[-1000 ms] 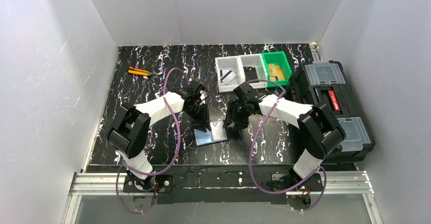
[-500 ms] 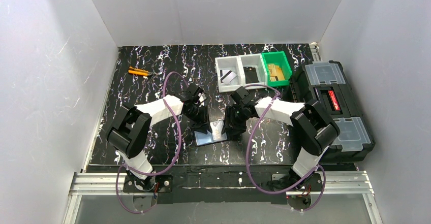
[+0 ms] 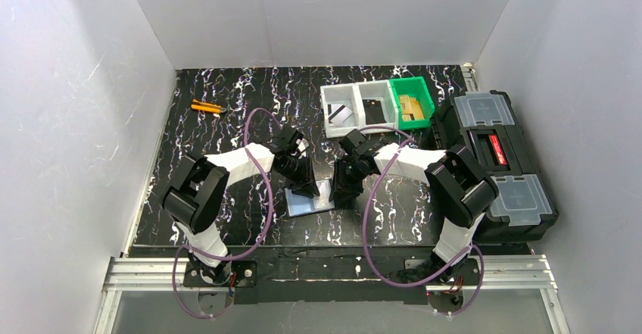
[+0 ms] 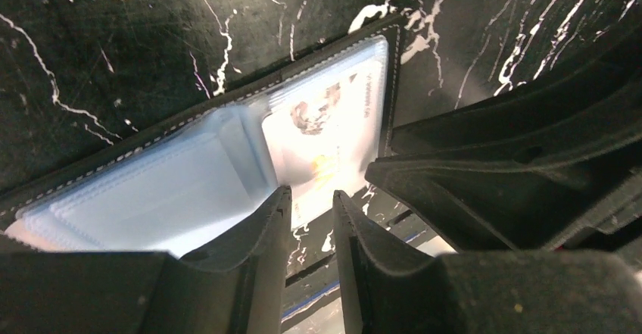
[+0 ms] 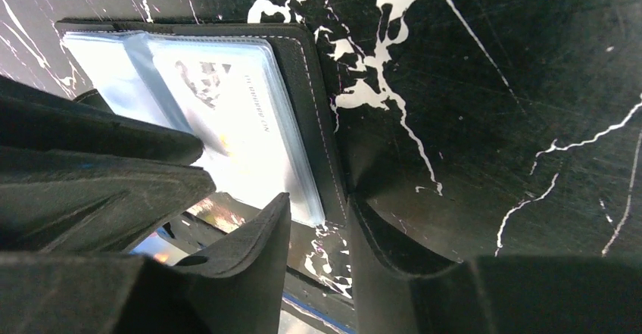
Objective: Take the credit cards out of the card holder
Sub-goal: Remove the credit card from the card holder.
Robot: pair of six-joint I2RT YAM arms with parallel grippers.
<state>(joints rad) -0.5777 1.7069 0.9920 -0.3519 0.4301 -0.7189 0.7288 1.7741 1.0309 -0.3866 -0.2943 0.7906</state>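
The card holder (image 3: 309,201) lies open on the black marbled table between both arms, its glossy blue-grey sleeves up. In the left wrist view the sleeves (image 4: 174,190) fan left and a pale credit card (image 4: 329,133) sits under clear plastic. My left gripper (image 4: 312,201) stands low over the holder's near edge, jaws a narrow gap apart with nothing between them. My right gripper (image 5: 319,216) is also narrowly open, straddling the holder's black stitched edge (image 5: 322,114) beside the same card (image 5: 242,122). Another silvery card with a dark stripe (image 3: 340,114) lies in a white bin.
Two white bins (image 3: 356,92) and a green bin with tan blocks (image 3: 412,105) stand at the back right. A large black toolbox (image 3: 496,163) sits along the right edge. An orange tool (image 3: 206,107) lies at the back left. White walls enclose the table.
My right gripper has moved left and closed in on the holder's right edge. My left gripper has shifted slightly right and down onto the holder. The holder stays open.
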